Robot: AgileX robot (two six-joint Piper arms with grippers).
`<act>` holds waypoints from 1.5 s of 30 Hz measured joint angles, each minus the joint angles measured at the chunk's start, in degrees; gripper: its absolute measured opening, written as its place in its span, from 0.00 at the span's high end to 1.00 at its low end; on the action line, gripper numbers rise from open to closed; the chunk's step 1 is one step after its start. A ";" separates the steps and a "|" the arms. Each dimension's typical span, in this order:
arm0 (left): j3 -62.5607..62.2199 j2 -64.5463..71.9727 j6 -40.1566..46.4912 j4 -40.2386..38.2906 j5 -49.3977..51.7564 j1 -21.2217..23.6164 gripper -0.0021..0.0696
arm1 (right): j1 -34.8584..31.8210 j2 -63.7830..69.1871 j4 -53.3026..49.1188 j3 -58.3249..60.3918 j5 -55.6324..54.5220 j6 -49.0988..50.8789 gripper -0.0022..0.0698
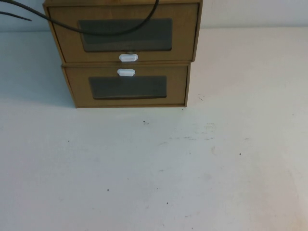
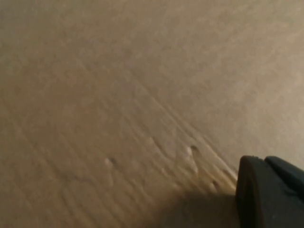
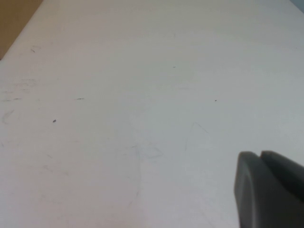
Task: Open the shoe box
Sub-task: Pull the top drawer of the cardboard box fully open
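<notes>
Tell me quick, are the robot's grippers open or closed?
Left gripper: closed, holding nothing, close to brown cardboard.
Right gripper: closed, holding nothing, over the white table.

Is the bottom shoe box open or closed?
Closed: the bottom shoe box shows no gap around its front. The left gripper faces brown cardboard; the right gripper is over the table.

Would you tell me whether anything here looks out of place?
A black cable drapes across the window of the upper shoe box, where it could snag. Left gripper is close to dented cardboard; right gripper is over the table.
</notes>
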 joint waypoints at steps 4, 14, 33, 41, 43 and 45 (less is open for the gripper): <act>-0.52 0.37 0.00 0.35 -0.25 0.00 0.98 | 0.00 0.00 0.00 0.00 0.00 0.00 0.99; -0.73 1.15 0.00 -0.16 -0.78 0.00 0.98 | 0.00 0.00 0.00 0.00 0.00 0.00 0.99; -0.73 1.24 0.00 -0.28 -0.78 0.00 0.98 | 0.00 0.00 28.03 0.00 -20.06 0.00 0.99; -0.73 1.24 0.00 -0.38 -0.78 0.00 0.98 | 0.00 3.00 39.19 -4.29 -8.09 0.00 0.99; -0.73 1.24 0.00 -0.38 -0.78 0.00 0.98 | 0.00 7.67 37.23 -8.54 -0.86 0.00 0.99; -0.73 1.24 0.00 -0.38 -0.78 0.00 0.98 | 0.00 12.66 34.30 -13.09 5.12 -0.22 0.99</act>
